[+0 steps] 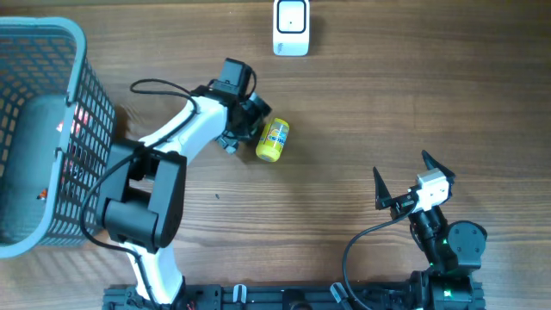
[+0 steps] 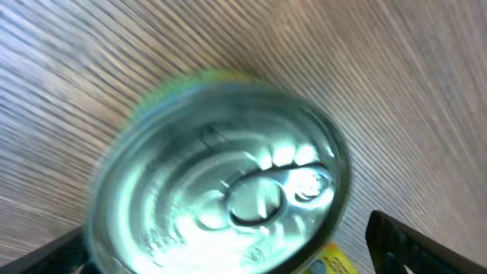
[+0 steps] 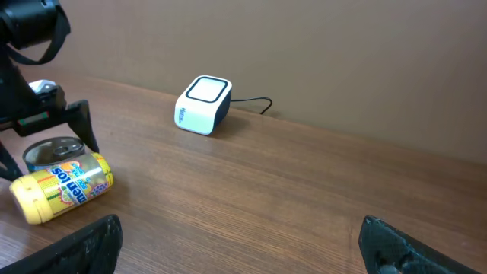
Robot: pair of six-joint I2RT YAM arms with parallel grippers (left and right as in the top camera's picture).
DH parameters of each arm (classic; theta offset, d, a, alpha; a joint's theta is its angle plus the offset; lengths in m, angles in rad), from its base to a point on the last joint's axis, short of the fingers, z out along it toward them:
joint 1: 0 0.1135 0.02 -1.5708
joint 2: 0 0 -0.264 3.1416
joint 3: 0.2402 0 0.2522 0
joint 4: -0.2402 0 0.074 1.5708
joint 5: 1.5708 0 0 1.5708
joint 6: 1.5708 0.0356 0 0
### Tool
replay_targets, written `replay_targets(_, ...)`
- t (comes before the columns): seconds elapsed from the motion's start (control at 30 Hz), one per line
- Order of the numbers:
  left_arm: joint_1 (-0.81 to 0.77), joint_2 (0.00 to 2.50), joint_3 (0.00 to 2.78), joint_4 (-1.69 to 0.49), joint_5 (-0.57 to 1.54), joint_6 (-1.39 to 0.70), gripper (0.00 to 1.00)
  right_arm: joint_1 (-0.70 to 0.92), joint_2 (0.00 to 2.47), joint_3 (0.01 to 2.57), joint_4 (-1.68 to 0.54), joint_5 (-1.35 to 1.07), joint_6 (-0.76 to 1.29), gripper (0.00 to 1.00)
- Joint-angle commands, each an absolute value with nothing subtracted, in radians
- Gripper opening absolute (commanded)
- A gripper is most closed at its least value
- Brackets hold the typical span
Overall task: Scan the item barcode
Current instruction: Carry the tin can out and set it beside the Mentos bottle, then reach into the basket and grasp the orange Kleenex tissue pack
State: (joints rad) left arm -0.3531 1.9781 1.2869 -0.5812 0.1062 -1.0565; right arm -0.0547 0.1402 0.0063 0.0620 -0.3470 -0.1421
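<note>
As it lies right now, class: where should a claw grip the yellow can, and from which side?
Grip the yellow can across its round body, mid-length, from above. It lies on its side, label up, with its curved flanks facing sideways.

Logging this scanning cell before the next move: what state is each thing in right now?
can: standing upright, lid sealed, pull tab in place.
left gripper: open, fingers either side of the can's lid end.
right gripper: open, empty, well apart from the can.
scanner: upright on the table, cable attached.
basket: upright, contents unclear.
</note>
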Motion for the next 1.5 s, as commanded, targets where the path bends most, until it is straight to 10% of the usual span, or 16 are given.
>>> replay_targets(0.0, -0.370, 2.003, 1.261, -0.591, 0.086, -1.107, 1.00, -0.051, 0.142, 0.005, 0.070, -0.338, -0.130, 1.00)
replay_targets(0.6, -0.329, 1.317, 1.428, -0.752, -0.067, -0.579, 1.00, -0.051, 0.142, 0.005, 0.066, -0.338, -0.130, 1.00)
replay_targets(0.83, 0.079, 1.125, 1.624, -0.784, -0.307, -0.509, 1.00, -0.051, 0.142, 0.005, 0.065, -0.339, -0.128, 1.00)
replay_targets(1.07, 0.611, 1.365, 1.623, -0.915, -0.110, -0.512, 1.00, -0.051, 0.142, 0.005, 0.058, -0.342, -0.128, 1.00)
replay_targets(1.47, 0.614, 1.953, 1.623, -0.865, -0.019, -0.423, 1.00, -0.051, 0.142, 0.005, 0.031, -0.341, -0.128, 1.00)
